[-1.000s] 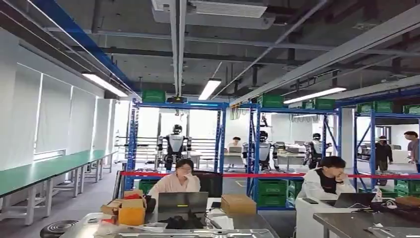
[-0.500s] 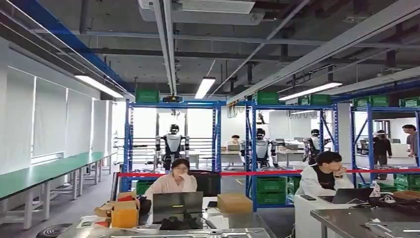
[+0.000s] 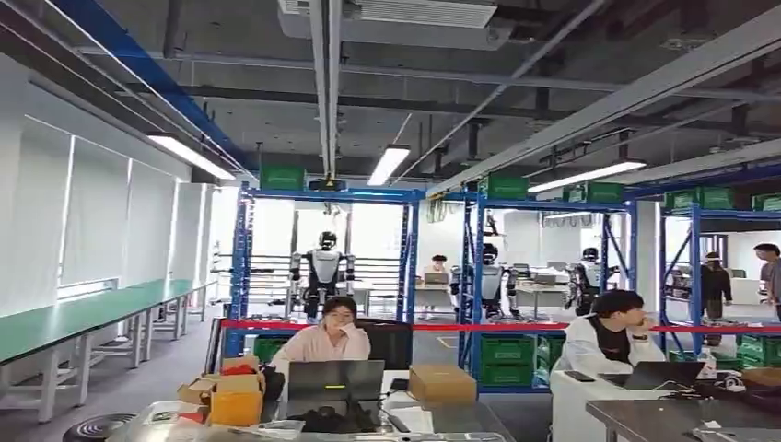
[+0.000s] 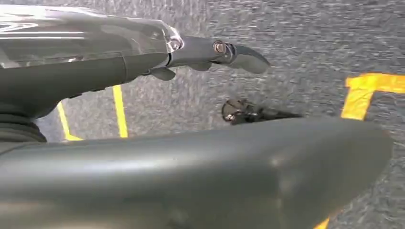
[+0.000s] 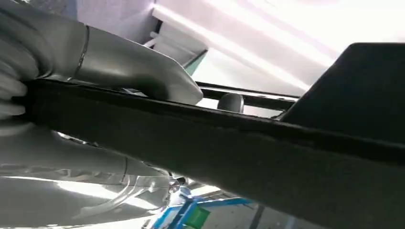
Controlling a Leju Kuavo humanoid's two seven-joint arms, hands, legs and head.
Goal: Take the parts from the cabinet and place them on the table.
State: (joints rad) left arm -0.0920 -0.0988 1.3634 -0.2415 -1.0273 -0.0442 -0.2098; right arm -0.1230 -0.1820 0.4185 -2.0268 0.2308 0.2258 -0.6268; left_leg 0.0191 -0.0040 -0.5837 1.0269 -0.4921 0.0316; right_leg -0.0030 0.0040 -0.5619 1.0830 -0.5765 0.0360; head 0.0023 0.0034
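A: Step?

B: Carry leg, I'd say. Part's out of the cabinet and not on a table yet.

A: Where's the part?

B: In the right robot hand (image 5: pixel 119 62). It's a dark flat part (image 5: pixel 239 143) with a long edge crossing the right wrist view. The thumb is over one face and the rest of the hand is under the other, so it's clamped on it. Can't tell what kind of part it is.

A: Left?

B: The left robot hand (image 4: pixel 157 157) hangs over the grey floor (image 4: pixel 296 28) near yellow tape (image 4: pixel 367 88). Fingers apart, nothing in it.

A: Table?

B: Head view has a steel table (image 3: pixel 460 425) at 6 o'clock and a second steel one (image 3: pixel 645 414) at 4 o'clock. Can't tell which is the target. The near one carries cardboard boxes (image 3: pixel 442 382) and a laptop (image 3: pixel 336 378), and a person (image 3: pixel 333 336) sits behind it. Blue racks (image 3: pixel 332 195) stand at 12 o'clock, well apart.

A: Next move?

B: My guess: close in on the 6 o'clock table, tip the view down, and bring the right arm over a bare patch. Keep the part level, lower it until it rests, then loosen the hold.

A: Risk?

B: Clutter and the person are close by, so the long part could clip a box.
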